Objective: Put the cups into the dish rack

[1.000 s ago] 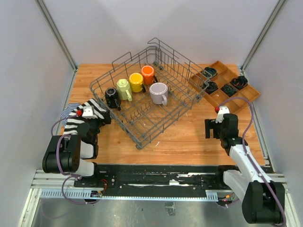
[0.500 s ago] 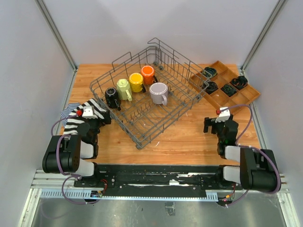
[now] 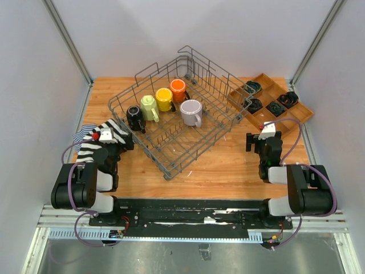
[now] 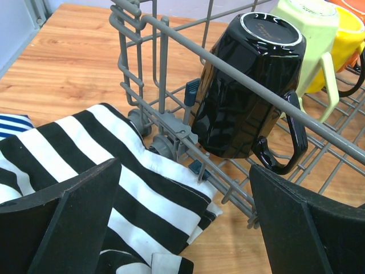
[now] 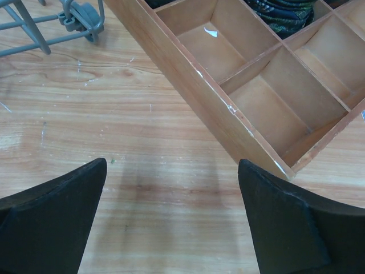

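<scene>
The grey wire dish rack (image 3: pixel 181 145) sits mid-table, turned diamond-wise. Inside it several cups rest mouth-down in a row: black (image 3: pixel 134 117), pale cream-yellow (image 3: pixel 149 107), yellow (image 3: pixel 164 98) and orange (image 3: pixel 178 89), with a lavender-grey one (image 3: pixel 191 112) beside them. My left gripper (image 3: pixel 126 144) stands open just outside the rack's left corner, over a striped cloth. In the left wrist view the black cup (image 4: pixel 245 91) leans behind the rack's rail (image 4: pixel 171 123), and that gripper (image 4: pixel 182 228) holds nothing. My right gripper (image 3: pixel 263 138) is open and empty above bare wood (image 5: pixel 171 222).
A black-and-white striped cloth (image 3: pixel 97 140) lies under the left gripper against the rack's foot. A brown wooden compartment tray (image 3: pixel 248 117) with black coils lies at the right, and its near wall (image 5: pixel 194 91) runs just ahead of the right fingers. White walls enclose the table.
The right arm has folded back toward its base, and its gripper has drawn slightly toward the wooden tray. The left arm and the cups have not moved.
</scene>
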Controlling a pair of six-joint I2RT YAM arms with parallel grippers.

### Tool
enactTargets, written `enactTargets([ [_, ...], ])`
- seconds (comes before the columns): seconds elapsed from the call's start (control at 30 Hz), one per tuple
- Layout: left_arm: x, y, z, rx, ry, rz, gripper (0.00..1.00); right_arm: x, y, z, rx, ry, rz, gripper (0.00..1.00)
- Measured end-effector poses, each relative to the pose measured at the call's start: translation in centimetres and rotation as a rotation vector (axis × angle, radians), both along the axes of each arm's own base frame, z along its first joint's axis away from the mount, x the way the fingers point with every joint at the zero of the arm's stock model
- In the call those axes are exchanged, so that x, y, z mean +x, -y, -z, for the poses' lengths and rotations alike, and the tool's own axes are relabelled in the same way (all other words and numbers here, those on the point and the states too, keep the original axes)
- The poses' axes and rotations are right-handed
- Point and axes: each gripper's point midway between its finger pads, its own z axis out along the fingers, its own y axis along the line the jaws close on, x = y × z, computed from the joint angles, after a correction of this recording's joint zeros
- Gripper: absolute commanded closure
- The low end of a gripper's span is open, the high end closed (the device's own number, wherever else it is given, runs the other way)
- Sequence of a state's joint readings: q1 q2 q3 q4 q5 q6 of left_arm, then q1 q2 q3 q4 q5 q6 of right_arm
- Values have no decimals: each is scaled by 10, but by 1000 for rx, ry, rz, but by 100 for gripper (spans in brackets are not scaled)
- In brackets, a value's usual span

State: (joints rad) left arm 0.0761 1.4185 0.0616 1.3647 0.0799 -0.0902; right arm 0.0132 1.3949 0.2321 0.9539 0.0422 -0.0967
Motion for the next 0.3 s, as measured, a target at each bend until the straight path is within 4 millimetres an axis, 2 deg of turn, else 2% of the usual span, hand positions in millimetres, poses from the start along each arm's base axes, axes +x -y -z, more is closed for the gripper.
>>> enactTargets([
  [0.3,0,0,0,0,0,0,0,-4,2,7,-4,-35,11,2],
])
